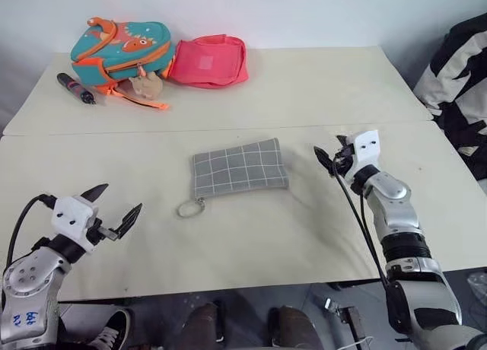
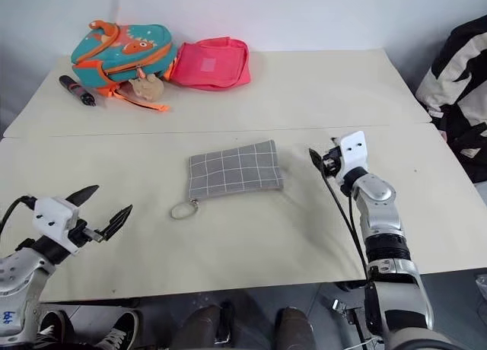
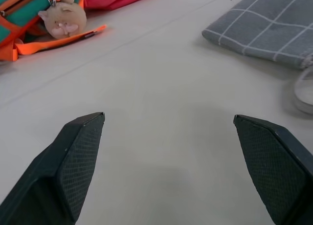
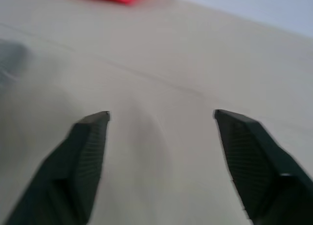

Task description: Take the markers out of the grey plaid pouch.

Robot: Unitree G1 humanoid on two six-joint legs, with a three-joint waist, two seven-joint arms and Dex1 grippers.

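The grey plaid pouch (image 1: 240, 167) lies flat and closed in the middle of the table, its metal ring (image 1: 190, 208) resting at its front left corner. The markers are hidden from view. My left gripper (image 1: 120, 199) hovers open near the table's front left edge, well to the left of the pouch; the left wrist view shows its fingers (image 3: 80, 151) wide apart with the pouch (image 3: 274, 29) ahead. My right gripper (image 1: 329, 148) stands open just right of the pouch, apart from it, with nothing between its fingers (image 4: 88, 146).
At the back left stand a teal-and-orange backpack (image 1: 122, 49) with a small plush charm (image 3: 61, 19), a pink pouch (image 1: 209, 61) beside it, and a black pen with red accents (image 1: 76, 89). A black-and-white garment (image 1: 460, 76) hangs at the right edge.
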